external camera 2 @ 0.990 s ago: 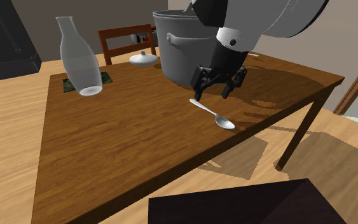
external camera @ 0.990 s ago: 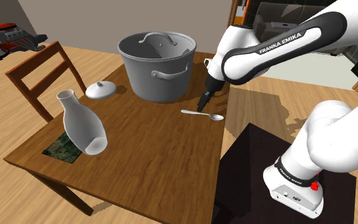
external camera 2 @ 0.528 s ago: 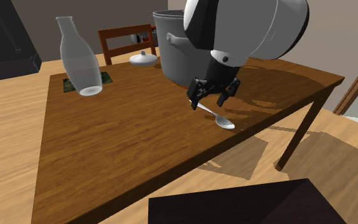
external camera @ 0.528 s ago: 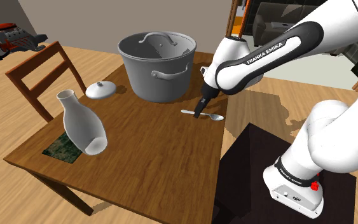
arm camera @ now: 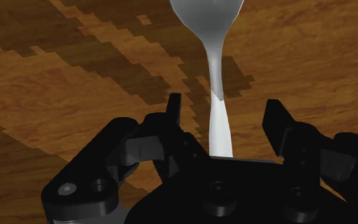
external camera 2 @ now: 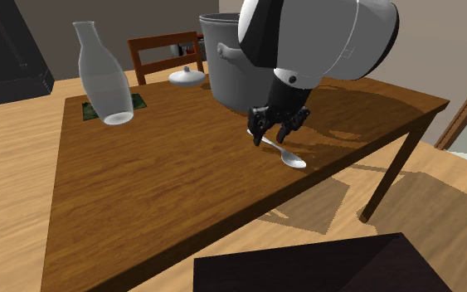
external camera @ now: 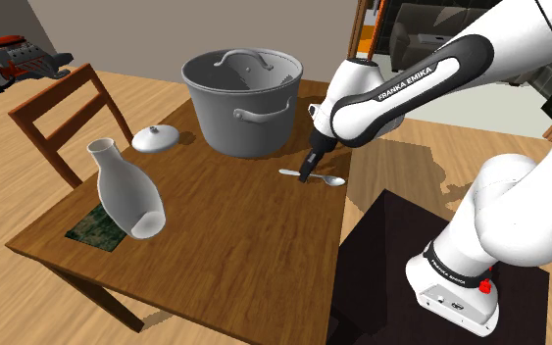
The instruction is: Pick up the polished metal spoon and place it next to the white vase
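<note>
On the wooden table, close to the edge that is facing the dark stand, the shiny metal spoon is lying flat on the bare wood. It is resting just in front of the big grey pot, apart from it, with its bowl pointing toward the shoulder view's right.

The black gripper is reaching down onto the spoon's handle end. Seen from the second exterior view, the gripper is hanging low over the spoon, with its fingertips at or just above the table top.

From the wrist view, the gripper is straddling the spoon. The two fingers are standing apart, one on each side of the thin handle, with a gap showing on both sides, so nothing is being clasped.

Far across the table, the pale vase is sitting by a dark green mat, well apart from the spoon. A small white lid is lying between the vase and the pot, and a wooden chair is standing behind that corner.
</note>
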Robot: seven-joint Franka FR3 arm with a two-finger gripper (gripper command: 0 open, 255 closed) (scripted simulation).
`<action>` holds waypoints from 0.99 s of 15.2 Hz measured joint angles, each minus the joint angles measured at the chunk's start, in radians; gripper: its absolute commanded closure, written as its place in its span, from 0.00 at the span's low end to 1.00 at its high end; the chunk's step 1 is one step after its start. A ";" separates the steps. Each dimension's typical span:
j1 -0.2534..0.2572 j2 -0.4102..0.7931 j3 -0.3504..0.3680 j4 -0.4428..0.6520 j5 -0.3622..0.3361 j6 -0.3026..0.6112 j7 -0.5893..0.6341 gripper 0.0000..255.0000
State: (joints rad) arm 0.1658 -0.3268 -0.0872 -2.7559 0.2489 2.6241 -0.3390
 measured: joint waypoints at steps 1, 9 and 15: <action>0.000 0.000 0.000 0.000 0.000 0.000 0.000 1.00; 0.000 0.000 0.000 0.000 0.000 0.000 0.000 1.00; -0.018 -0.059 0.011 0.024 -0.030 -0.081 0.030 1.00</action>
State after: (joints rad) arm 0.1483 -0.3857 -0.0766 -2.7318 0.2191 2.5427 -0.3095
